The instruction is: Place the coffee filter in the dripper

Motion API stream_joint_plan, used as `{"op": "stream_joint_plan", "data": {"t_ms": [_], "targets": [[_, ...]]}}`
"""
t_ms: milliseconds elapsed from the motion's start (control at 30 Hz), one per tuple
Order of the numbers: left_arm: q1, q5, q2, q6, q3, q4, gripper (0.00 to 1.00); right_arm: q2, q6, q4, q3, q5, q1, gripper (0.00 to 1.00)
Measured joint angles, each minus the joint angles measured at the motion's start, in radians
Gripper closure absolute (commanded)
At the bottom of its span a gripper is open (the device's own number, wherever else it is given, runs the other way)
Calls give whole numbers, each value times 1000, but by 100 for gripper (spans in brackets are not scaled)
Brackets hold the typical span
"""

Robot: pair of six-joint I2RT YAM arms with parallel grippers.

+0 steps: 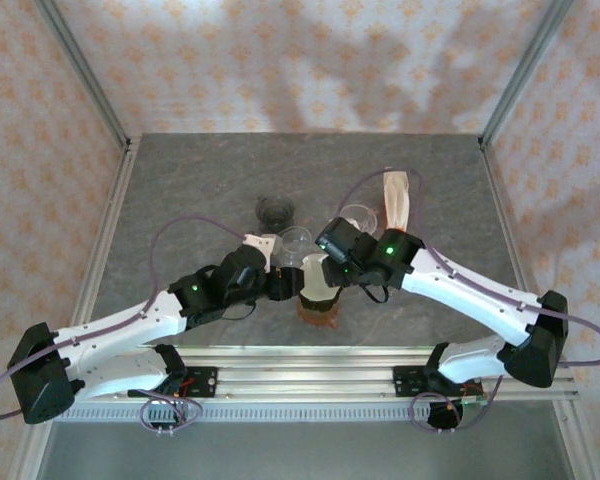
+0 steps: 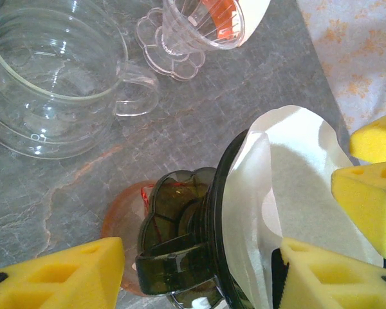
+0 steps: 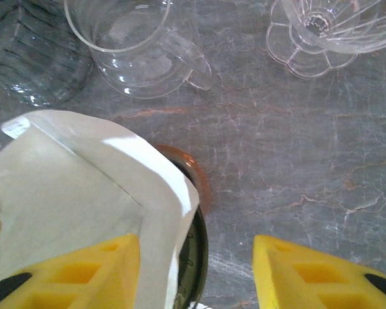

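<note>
A dark green dripper (image 2: 180, 257) stands on an orange glass cup (image 2: 122, 219) at the front middle of the table. The white paper coffee filter (image 2: 289, 187) sits in the dripper's cone, its top sticking out above the rim. My left gripper (image 2: 199, 273) is open and straddles the dripper. Its right finger rests against the filter; its left finger stands just clear of the handle. My right gripper (image 3: 196, 270) is open above the filter (image 3: 83, 193), which lies against its left finger, while the other finger hangs free over the table. From above, both grippers (image 1: 285, 282) (image 1: 330, 262) meet over the dripper (image 1: 318, 300).
Behind the dripper stand a clear glass server (image 3: 135, 45), a clear dripper (image 3: 321, 32) and a dark glass (image 1: 275, 211). A beige pack of filters (image 1: 398, 200) lies at the back right. Metal posts and patterned walls close in the table.
</note>
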Motion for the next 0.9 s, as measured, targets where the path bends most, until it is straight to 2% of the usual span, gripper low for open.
{"op": "stream_joint_plan", "data": {"t_ms": [300, 500, 900], "targets": [[0, 0, -3, -1, 0, 0, 38, -20, 2, 2, -22, -14, 0, 42], [0, 0, -3, -1, 0, 0, 38, 43, -11, 21, 15, -43, 0, 34], [0, 3, -2, -11, 0, 1, 39, 140, -16, 24, 16, -47, 0, 32]]}}
